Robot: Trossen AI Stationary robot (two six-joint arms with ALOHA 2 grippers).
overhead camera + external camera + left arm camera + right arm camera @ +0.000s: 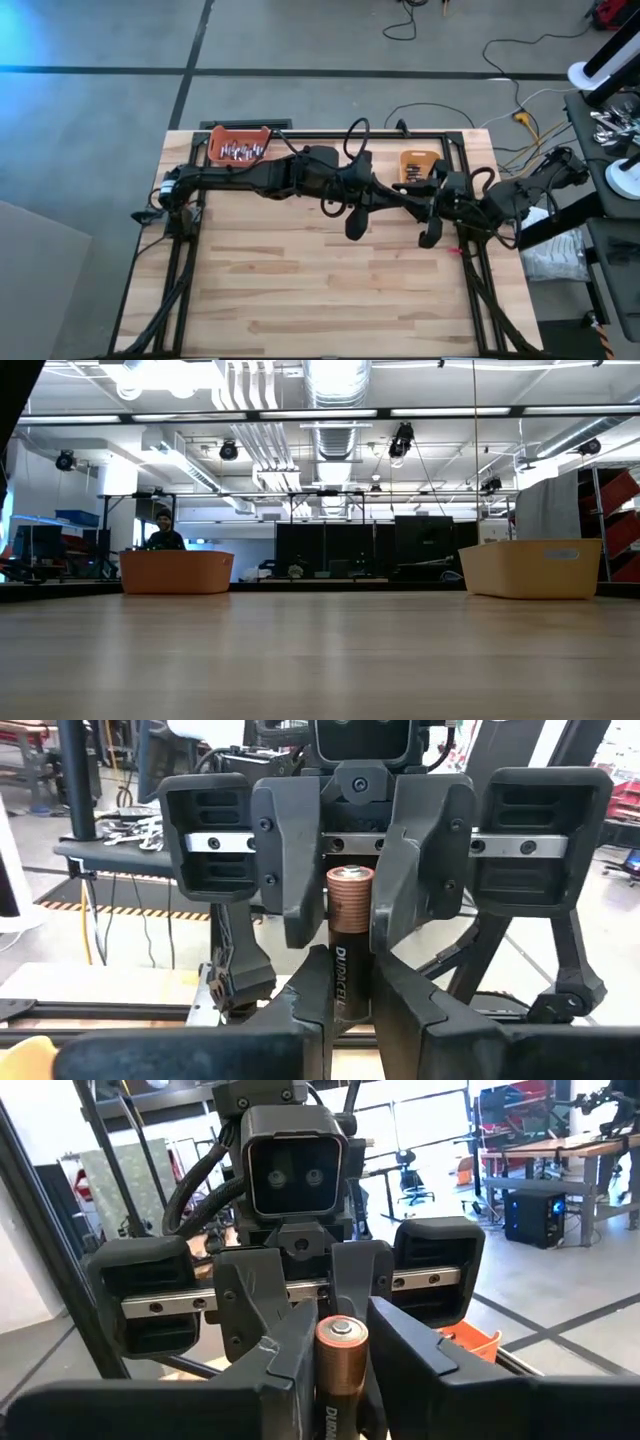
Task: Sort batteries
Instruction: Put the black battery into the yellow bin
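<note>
Handover of one battery between my two arms, seen above the table's right-centre in the high view. My left gripper [345, 1010] is clamped on the lower, black part of a copper-topped battery [348, 945], which stands upright between its fingers at the middle of the left wrist frame. My right gripper [348, 885] faces it from beyond, its fingers flanking the copper end; whether they already press on it I cannot tell (they look just beside or touching). In the high view the orange bin [238, 146], holding more batteries [241, 151], sits at upper left of the table, the yellow bin [418, 166] at upper right. To do this step well, I judge the right fingers should seat squarely on the copper end before my left lets go.
</note>
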